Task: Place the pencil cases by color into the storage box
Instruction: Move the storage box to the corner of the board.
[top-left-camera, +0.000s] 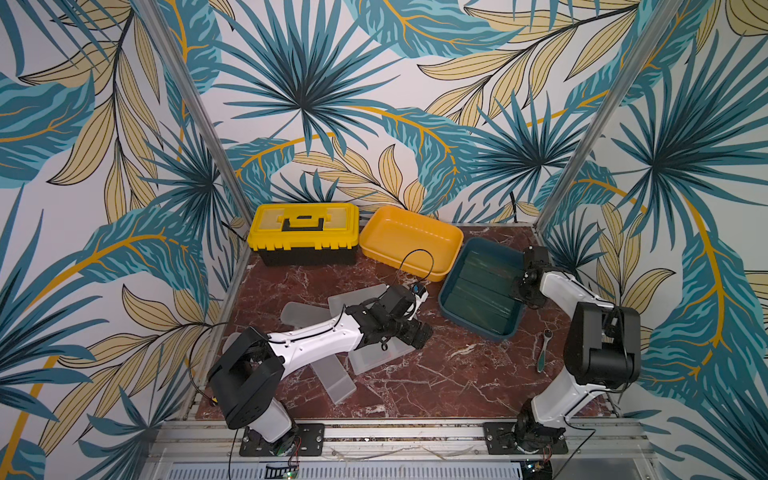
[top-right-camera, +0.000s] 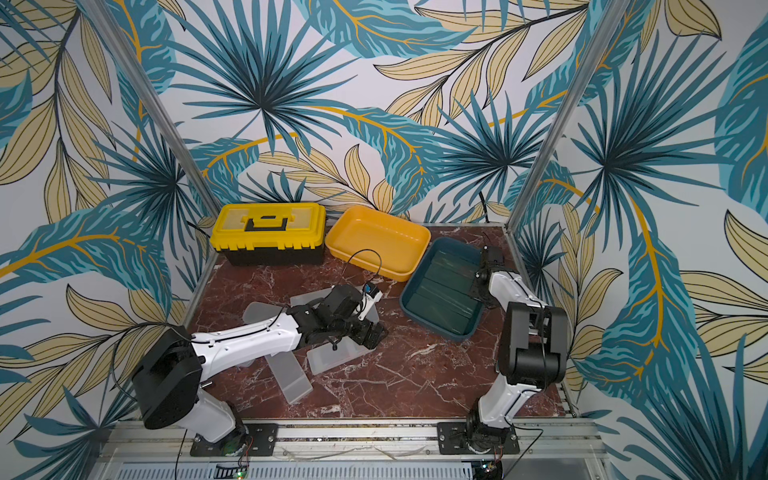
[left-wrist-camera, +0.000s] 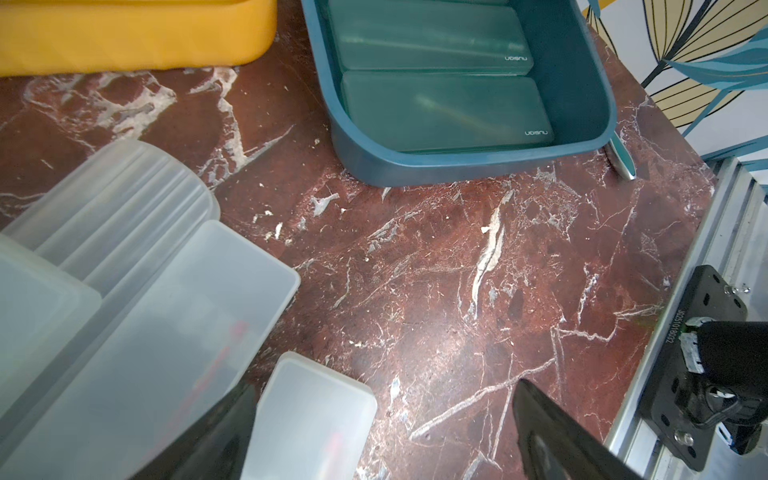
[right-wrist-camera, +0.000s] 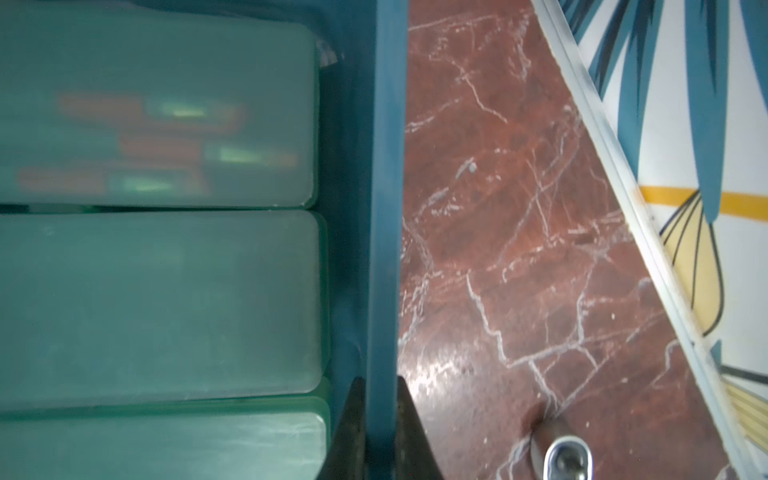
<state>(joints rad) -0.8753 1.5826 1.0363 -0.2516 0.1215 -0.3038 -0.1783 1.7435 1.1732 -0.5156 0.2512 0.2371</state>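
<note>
Pencil cases (top-left-camera: 478, 291) lie in the bin (top-left-camera: 469, 323), other cases (top-left-camera: 337, 380) on the table (top-left-camera: 436, 382).

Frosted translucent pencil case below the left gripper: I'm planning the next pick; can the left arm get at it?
Probably yes: the left gripper hangs open and empty over the frosted translucent pencil case, whose end lies uncovered.

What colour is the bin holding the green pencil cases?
Dark teal-blue; the bin shows best in the left wrist view.
</note>
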